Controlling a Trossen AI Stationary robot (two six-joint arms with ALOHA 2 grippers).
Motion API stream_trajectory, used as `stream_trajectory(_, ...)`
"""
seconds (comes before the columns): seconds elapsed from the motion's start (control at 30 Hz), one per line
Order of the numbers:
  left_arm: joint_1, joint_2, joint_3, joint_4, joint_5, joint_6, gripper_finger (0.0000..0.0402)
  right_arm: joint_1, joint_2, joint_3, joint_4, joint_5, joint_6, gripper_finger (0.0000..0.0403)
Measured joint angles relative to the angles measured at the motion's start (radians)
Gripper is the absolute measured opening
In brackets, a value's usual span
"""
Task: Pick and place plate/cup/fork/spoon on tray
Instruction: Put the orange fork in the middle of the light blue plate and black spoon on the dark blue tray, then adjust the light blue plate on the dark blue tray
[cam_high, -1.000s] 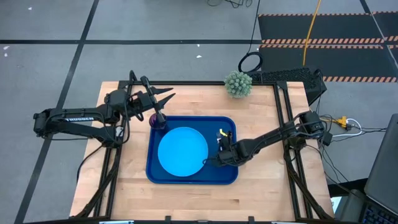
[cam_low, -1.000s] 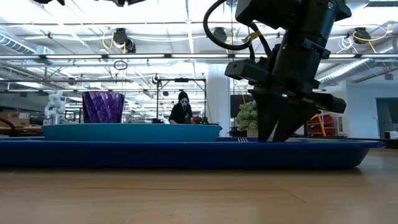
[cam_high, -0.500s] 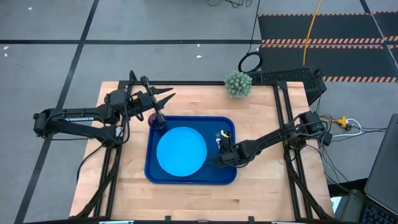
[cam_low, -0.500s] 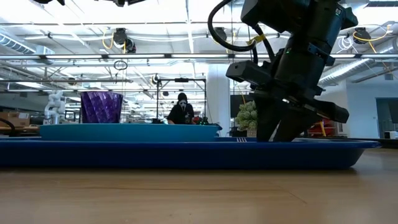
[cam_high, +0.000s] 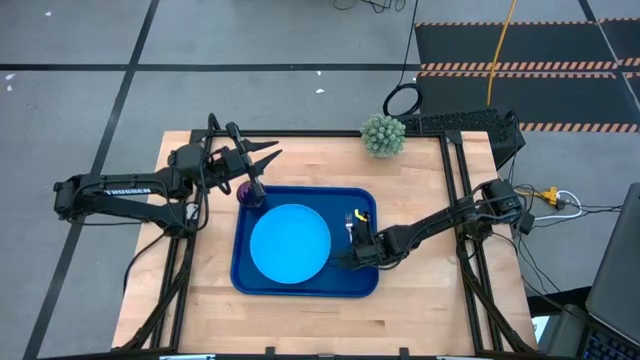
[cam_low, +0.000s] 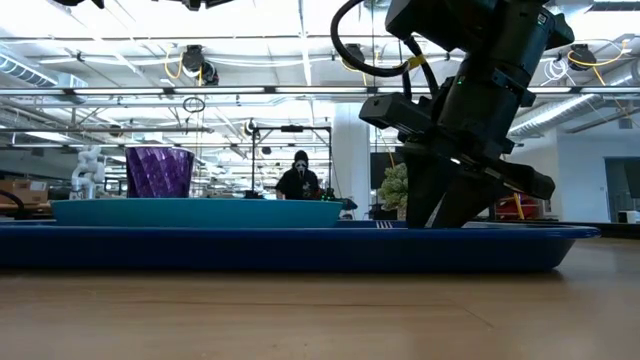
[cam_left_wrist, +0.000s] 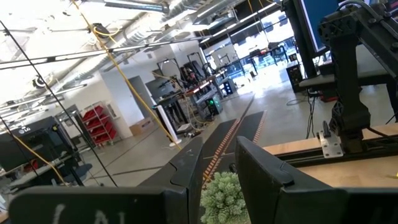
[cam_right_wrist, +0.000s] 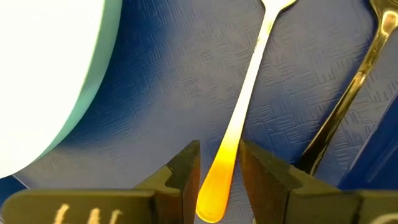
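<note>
The dark blue tray (cam_high: 305, 282) lies on the wooden table. The light-blue plate (cam_high: 290, 243) lies in its left half, and the purple cup (cam_high: 247, 193) stands at its far left corner. The fork (cam_right_wrist: 249, 93) and the spoon (cam_right_wrist: 348, 106) lie side by side on the tray's right part. My right gripper (cam_high: 352, 255) is low over the tray and shut on the fork's orange handle. My left gripper (cam_high: 265, 155) hovers above the table's far left by the cup, with a narrow gap between its fingers and nothing in it. My right gripper has the free end of the fork's orange handle (cam_right_wrist: 214, 180) between its two fingers. The fingers lie along the fork. The fork lies flat on the tray floor (cam_right_wrist: 161, 81), its tines pointing away from the gripper.
A small green plant (cam_high: 383, 135) stands at the table's far edge, right of centre. Bare wood lies in front of the tray and to its right. A person (cam_low: 300, 178) stands far back in the room.
The tray, with the plate, cup, fork and spoon on it, has slid a little toward the table's left edge. My right gripper has gone the same way with it, staying low on the tray.
</note>
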Motion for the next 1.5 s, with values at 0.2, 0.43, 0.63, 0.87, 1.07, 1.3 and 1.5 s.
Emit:
stream_trajectory(0.2,0.000,0.000,0.000,0.000,0.000,0.000,0.0097,0.000,0.001,0.000,0.049,0.000,-0.030,0.0105)
stream_trajectory(0.43,0.000,0.000,0.000,0.000,0.000,0.000,0.0097,0.000,0.001,0.000,0.068,0.002,-0.049,0.0105)
stream_trajectory(0.63,0.000,0.000,0.000,0.000,0.000,0.000,0.0097,-0.001,0.001,0.000,0.046,0.032,-0.053,0.0105)
stream_trajectory(0.87,0.000,0.000,0.000,0.000,0.000,0.000,0.0097,-0.001,-0.016,0.000,-0.033,0.077,-0.076,0.0105)
stream_trajectory(1.07,0.000,0.000,0.000,-0.002,0.000,0.000,0.0097,-0.007,-0.146,0.000,-0.104,0.280,-0.203,0.0105)
stream_trajectory(1.3,0.000,0.000,0.000,-0.040,0.000,-0.007,0.0097,-0.007,-0.303,0.001,-0.138,0.489,-0.496,0.0105)
stream_trajectory(1.5,-0.006,0.000,0.000,-0.104,0.000,-0.048,0.0097,-0.022,-0.353,-0.119,-0.084,0.571,-0.651,0.0105)
